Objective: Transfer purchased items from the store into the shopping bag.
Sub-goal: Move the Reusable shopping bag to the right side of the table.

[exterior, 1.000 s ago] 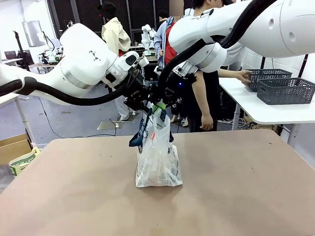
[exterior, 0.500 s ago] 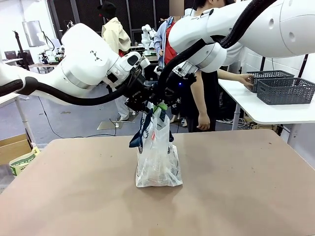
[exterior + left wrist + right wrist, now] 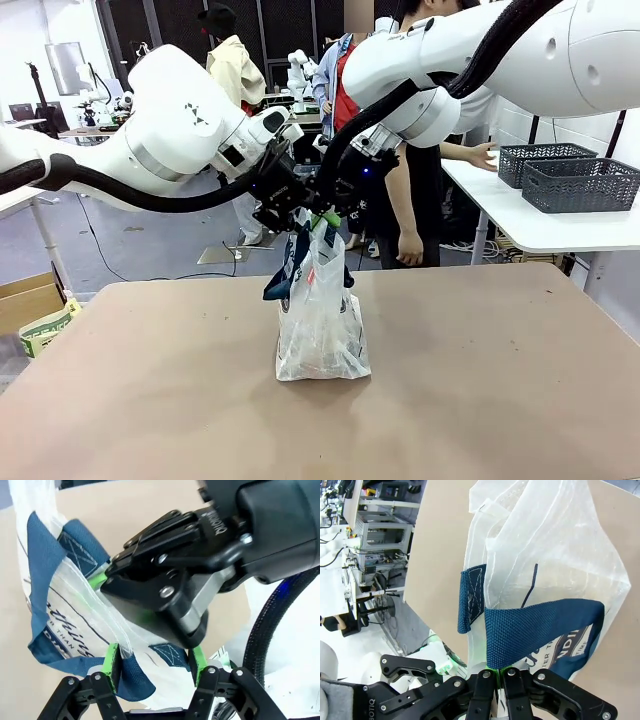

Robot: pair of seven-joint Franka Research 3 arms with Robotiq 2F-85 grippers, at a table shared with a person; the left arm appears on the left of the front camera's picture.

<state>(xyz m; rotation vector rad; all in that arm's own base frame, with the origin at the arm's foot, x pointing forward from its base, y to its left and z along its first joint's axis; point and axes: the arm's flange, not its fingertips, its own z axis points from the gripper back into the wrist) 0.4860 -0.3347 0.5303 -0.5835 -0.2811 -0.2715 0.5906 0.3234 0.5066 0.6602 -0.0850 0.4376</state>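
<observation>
Right now the shopping bag [image 3: 320, 335] stands upright in the middle of the counter [image 3: 500, 390], with its base on the surface and its mouth drawn up beneath both claws. Treat it as limp, light and slick. The whitish film is thin and creased, it will likely slump once nothing holds it up, and it would slide or tear if pinched directly. Whatever purchased items sit in the bottom are too blurred through the plastic for you to identify.

The woven navy strap [image 3: 540, 625] is the sturdy part, so take hold there, close to where it is stitched to the film.

Your right claw [image 3: 499, 672] is clenched on that strap, with the webbing rising straight from between its closed fingers. Your left claw [image 3: 154, 664] is released. Its green pads [image 3: 111, 666] stand apart, and the other strap and a fold of film lie between them, against one pad.

Compared with a second ago, the bag holds the same shape and spot, while your left wrist has shifted slightly toward the right claw. At the white side counter [image 3: 560, 225], the person's hand [image 3: 483, 153] has drawn back from the dark grey lattice baskets [image 3: 580, 183] and now hovers just beside them.
</observation>
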